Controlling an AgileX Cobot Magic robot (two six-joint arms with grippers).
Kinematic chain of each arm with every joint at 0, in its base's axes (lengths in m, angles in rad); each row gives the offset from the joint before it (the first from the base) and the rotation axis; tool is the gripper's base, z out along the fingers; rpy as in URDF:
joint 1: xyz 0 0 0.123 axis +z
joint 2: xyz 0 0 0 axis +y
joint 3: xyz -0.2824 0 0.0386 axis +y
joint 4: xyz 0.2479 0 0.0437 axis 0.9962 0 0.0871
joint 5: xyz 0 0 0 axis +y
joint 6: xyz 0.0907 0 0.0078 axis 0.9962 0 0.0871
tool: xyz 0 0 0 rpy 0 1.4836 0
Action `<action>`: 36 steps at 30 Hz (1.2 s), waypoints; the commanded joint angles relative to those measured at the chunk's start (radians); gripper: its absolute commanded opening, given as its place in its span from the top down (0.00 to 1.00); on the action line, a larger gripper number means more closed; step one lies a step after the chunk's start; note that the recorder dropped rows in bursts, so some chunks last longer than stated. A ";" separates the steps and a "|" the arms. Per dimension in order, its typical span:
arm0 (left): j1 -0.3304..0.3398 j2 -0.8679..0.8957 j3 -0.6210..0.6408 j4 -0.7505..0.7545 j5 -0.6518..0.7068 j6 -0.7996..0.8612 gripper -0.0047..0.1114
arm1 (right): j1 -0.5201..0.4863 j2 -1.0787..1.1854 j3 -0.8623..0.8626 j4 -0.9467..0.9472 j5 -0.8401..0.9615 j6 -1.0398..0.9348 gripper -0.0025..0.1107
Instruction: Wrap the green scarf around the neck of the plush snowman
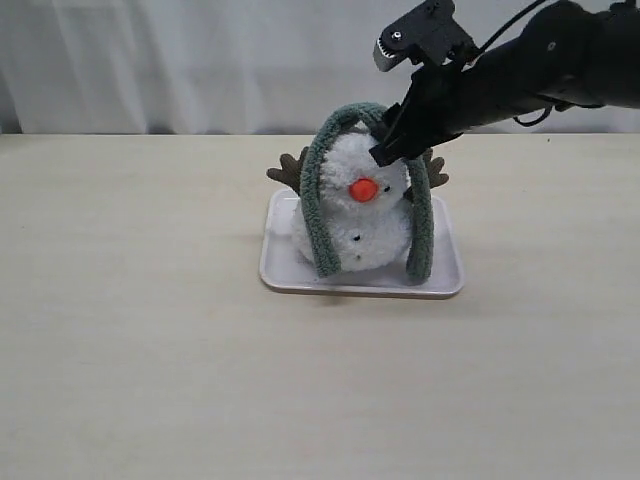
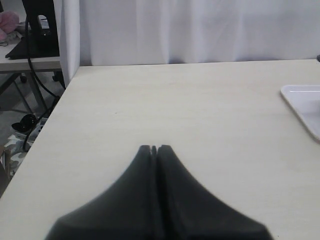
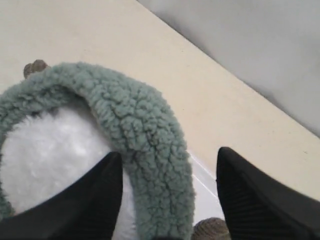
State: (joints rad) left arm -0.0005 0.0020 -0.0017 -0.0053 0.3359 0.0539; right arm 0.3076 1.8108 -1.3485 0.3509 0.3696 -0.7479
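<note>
The white plush snowman [image 1: 368,228] with an orange nose sits on a white tray [image 1: 360,285]. The green scarf [image 1: 322,200] arches over the top of its head, and both ends hang down to the tray on either side; it is not around the neck [image 1: 372,210]. My right gripper [image 1: 386,150] is open at the head's right side. In the right wrist view the scarf [image 3: 150,135] runs between its fingers, next to white fur [image 3: 50,160]; this gripper [image 3: 170,152] does not clamp it. My left gripper [image 2: 155,147] is shut and empty over bare table.
Brown twig arms [image 1: 288,168] stick out behind the snowman on both sides; one twig tip [image 3: 212,229] lies close to my right fingers. A tray corner [image 2: 305,105] shows in the left wrist view. White curtain backs the table's far edge.
</note>
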 commanded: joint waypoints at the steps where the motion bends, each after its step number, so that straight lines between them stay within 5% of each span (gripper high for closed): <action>1: -0.007 -0.002 0.002 -0.005 -0.013 0.001 0.96 | -0.004 0.002 -0.077 -0.033 0.124 0.116 0.50; 13: -0.007 -0.002 0.002 -0.005 -0.013 0.001 0.96 | -0.009 -0.005 -0.326 -0.070 0.525 0.284 0.50; 21: -0.007 -0.002 0.002 -0.005 -0.013 0.001 0.96 | -0.009 -0.027 -0.368 -0.221 0.465 0.427 0.51; 27: -0.007 -0.002 0.002 -0.005 -0.013 0.001 0.96 | -0.009 -0.021 -0.331 -0.215 0.425 0.363 0.64; 36: -0.007 -0.002 0.002 -0.005 -0.013 0.001 0.96 | -0.002 0.058 -0.356 -0.027 0.460 0.249 0.48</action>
State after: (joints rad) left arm -0.0005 0.0020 -0.0017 -0.0053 0.3359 0.0539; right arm 0.3041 1.8393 -1.6807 0.2963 0.8054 -0.4996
